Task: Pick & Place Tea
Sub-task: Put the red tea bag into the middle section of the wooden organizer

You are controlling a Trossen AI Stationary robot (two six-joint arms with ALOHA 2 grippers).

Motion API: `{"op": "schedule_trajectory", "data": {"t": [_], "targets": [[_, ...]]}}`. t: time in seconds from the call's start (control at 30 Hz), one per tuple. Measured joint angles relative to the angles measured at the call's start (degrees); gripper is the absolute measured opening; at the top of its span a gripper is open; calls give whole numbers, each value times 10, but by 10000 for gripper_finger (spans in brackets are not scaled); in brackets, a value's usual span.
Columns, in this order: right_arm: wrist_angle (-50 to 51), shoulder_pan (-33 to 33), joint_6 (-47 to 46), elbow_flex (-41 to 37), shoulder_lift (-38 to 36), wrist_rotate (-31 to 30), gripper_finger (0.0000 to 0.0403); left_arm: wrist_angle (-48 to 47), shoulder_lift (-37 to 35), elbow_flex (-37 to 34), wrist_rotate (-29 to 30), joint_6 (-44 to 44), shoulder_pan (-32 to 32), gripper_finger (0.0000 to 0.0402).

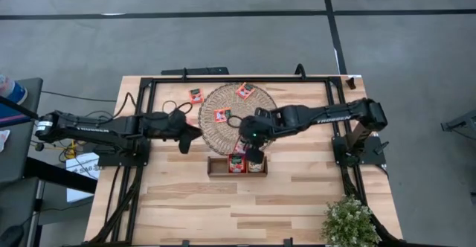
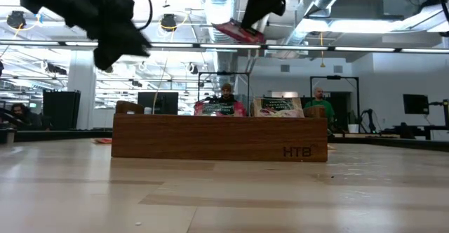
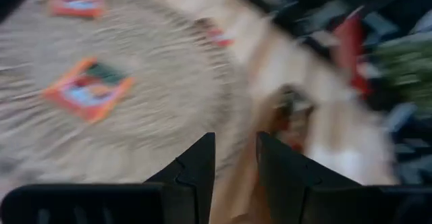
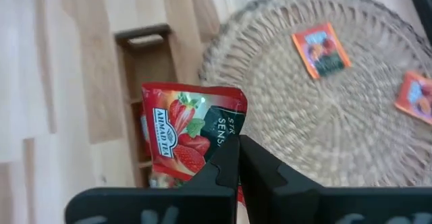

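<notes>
The woven mat (image 1: 236, 118) served as the landmark on the wooden surface (image 1: 297, 202). To the left of the mat, the left end effector (image 1: 186, 139) hovered just off the mat's left edge, its arm stretching in from the left side of the surface. In its own wrist view the two dark fingers (image 3: 196, 166) stood a little apart with nothing between them, looking down on the mat and a sachet lying there.

One tea sachet (image 1: 196, 95) lay on the bare wood just beyond the mat's upper left rim. A second sachet (image 1: 222, 115) rested on the mat itself, left of its middle, and a third sachet (image 1: 244, 91) sat at the mat's far rim.

Just below the mat stood the wooden tray (image 1: 237, 165), its long side running parallel to the mat's near edge. Its left compartment looked bare, while the middle and right ones each held sachets; the middle one showed red.

The right end effector (image 1: 251, 149) hung over the mat's near edge, above the tray, with its arm reaching in from the right. Its fingers were pressed together on a corner of a red strawberry sachet (image 4: 189, 133), which was lifted clear of the surface; in the low view this held sachet showed tilted, high above the tray's front wall.

Well to the lower right of the mat, a small green plant (image 1: 349, 221) stood at the corner of the surface.
</notes>
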State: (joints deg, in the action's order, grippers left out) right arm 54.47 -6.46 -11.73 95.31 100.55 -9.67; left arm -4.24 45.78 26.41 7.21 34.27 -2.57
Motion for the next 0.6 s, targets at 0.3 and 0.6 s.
{"op": "schedule_trajectory", "data": {"t": [0.3, 0.6], "targets": [[-41, -51, -35, 0, 0, -43, 0, 122, 35, 0, -89, 56, 0, 99], [-76, -67, -67, 0, 0, -72, 0, 235, 76, 0, -134, 94, 42, 99]]}}
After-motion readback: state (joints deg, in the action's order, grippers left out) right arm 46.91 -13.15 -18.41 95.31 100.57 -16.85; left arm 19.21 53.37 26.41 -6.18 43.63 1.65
